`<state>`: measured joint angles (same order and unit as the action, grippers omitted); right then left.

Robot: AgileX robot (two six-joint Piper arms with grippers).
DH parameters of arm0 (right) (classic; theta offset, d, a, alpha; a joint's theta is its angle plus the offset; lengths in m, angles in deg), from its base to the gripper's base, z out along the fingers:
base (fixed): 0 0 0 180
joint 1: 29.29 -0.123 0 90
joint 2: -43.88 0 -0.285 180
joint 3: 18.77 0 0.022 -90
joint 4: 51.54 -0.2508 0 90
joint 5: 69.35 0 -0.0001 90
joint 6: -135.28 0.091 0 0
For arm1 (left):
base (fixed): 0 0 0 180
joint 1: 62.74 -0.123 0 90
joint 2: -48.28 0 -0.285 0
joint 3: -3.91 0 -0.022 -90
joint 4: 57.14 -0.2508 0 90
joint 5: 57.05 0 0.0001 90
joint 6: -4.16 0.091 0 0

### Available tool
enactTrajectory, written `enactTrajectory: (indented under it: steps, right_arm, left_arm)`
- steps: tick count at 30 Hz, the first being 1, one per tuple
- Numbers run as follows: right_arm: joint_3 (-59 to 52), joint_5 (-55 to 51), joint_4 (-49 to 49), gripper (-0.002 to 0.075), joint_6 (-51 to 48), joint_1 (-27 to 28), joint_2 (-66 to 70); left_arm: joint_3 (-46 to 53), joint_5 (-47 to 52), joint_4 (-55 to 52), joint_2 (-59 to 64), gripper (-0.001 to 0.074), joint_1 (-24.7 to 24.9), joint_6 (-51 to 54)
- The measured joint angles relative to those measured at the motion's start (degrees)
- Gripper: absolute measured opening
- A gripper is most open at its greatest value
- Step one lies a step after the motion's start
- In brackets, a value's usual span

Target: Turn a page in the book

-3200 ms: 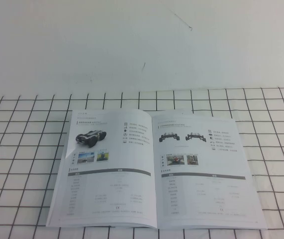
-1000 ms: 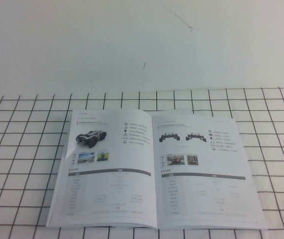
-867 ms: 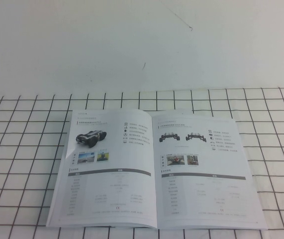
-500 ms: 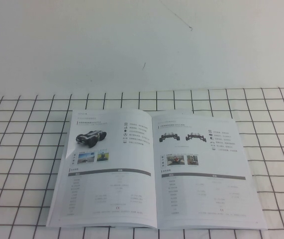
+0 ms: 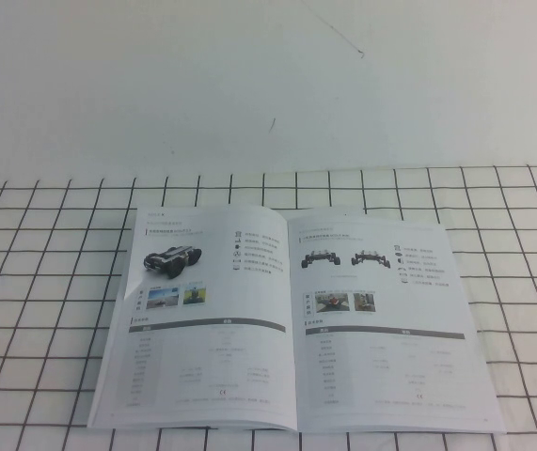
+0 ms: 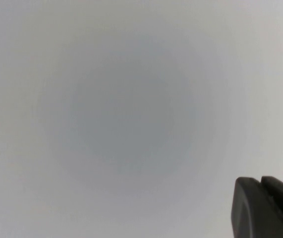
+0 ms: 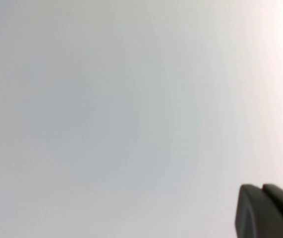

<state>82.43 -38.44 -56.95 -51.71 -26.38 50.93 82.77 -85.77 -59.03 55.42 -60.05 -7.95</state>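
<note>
The book (image 5: 213,349) lies open and flat on the grid-marked table, near the front edge. Its right-hand leaf is the page (image 5: 386,324), showing two black wheeled robots near its top; it lies flat. The left-hand leaf shows a single tilted dark robot. Neither arm shows in the high view. My left gripper (image 6: 260,180) shows in the left wrist view as two dark fingertips pressed together, empty, against a blank white surface. My right gripper (image 7: 262,187) looks the same in the right wrist view. Neither gripper is near the book.
The table (image 5: 42,282) is covered with a white sheet with a black grid. A plain white wall (image 5: 249,85) rises behind it. The book's near edge lies close to the bottom of the high view.
</note>
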Motion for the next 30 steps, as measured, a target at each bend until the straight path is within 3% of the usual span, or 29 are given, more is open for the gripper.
enactTrajectory:
  steps: [7, 12, 21, 30]
  right_arm:
    - [0.3, 10.3, -0.1, -0.0002, 2.0, 0.0, 0.0]
    - [6.9, 10.6, 2.8, -0.0002, 2.0, 0.0, 0.0]
    - [22.2, 4.4, 6.0, -0.0002, 2.9, 0.0, -0.1]
    - [39.7, -23.2, 6.1, -0.0002, 3.2, 0.0, 7.5]
  left_arm:
    - [0.0, -19.4, 0.1, -0.1, -0.0003, 0.0, -5.2]
    - [-4.2, -19.7, 0.1, -0.2, -0.0003, 0.0, -7.3]
    - [-25.0, -2.1, -0.1, -0.3, -0.0003, 0.0, -6.9]
    - [-38.3, 20.3, -0.1, 6.3, -0.0003, 0.0, -1.0]
